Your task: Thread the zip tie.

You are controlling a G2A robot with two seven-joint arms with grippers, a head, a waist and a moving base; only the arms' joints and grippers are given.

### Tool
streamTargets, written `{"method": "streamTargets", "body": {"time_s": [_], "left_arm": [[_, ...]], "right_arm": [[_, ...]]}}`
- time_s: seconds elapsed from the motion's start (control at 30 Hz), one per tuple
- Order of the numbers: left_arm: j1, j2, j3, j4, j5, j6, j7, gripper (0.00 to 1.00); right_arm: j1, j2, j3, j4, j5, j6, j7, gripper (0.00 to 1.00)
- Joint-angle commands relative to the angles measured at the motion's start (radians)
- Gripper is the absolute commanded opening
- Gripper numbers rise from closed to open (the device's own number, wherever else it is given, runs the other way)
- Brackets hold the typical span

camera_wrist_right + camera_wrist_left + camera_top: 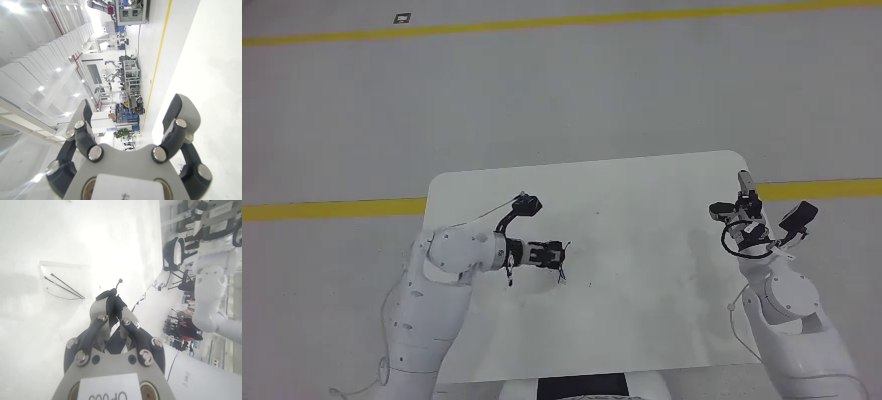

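Note:
My left gripper (113, 295) is shut on a thin black zip tie (119, 281), whose small square head sticks out just past the fingertips. From above, this gripper (562, 255) sits low over the left-middle of the white table (642, 320), pointing toward the centre. Several loose black zip ties (64, 288) lie flat on the table beyond it. My right gripper (132, 108) is open with nothing between its fingers. It is held up at the table's right edge (745, 186), pointing away from the tabletop.
The loose ties lie within a faint rectangular outline (62, 264) on the tabletop. The right arm's white links (208, 298) stand at the near right corner of the table. A yellow floor line (332, 209) runs behind the table.

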Motion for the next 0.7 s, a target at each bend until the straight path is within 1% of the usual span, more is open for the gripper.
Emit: {"method": "streamTargets", "body": {"time_s": [0.0,0.03,0.1,0.17,0.23,0.57,0.63,0.67], "left_arm": [[-0.001,0.012,-0.003,0.027,-0.069,-0.062,0.001,0.0],[-0.001,0.02,-0.006,0.044,-0.111,-0.09,0.001,0.0],[-0.003,0.034,0.0,0.062,-0.155,-0.126,0.001,0.0],[-0.007,0.052,0.007,0.08,-0.187,-0.152,0.001,0.0],[-0.011,0.065,0.022,0.087,-0.213,-0.177,0.001,0.0],[-0.011,0.065,0.022,0.087,-0.213,-0.177,0.001,0.0],[-0.006,0.066,0.03,0.092,-0.211,-0.171,0.032,0.0],[-0.006,0.069,0.031,0.093,-0.215,-0.172,0.037,0.0]], "right_arm": [[0.0,0.0,0.0,0.0,0.0,0.0,0.0,1.0],[0.0,0.0,0.0,0.0,0.0,0.0,0.0,1.0],[0.0,0.0,0.0,0.0,0.0,0.0,0.0,1.0],[0.0,0.0,0.0,0.0,0.0,0.0,0.0,1.0],[0.0,0.0,0.0,0.0,0.0,0.0,0.0,1.0],[0.0,0.0,0.0,0.0,0.0,0.0,0.0,1.0],[0.0,0.0,0.0,0.0,0.0,0.0,0.0,1.0],[0.0,0.0,0.0,0.0,0.0,0.0,0.0,1.0]]}}
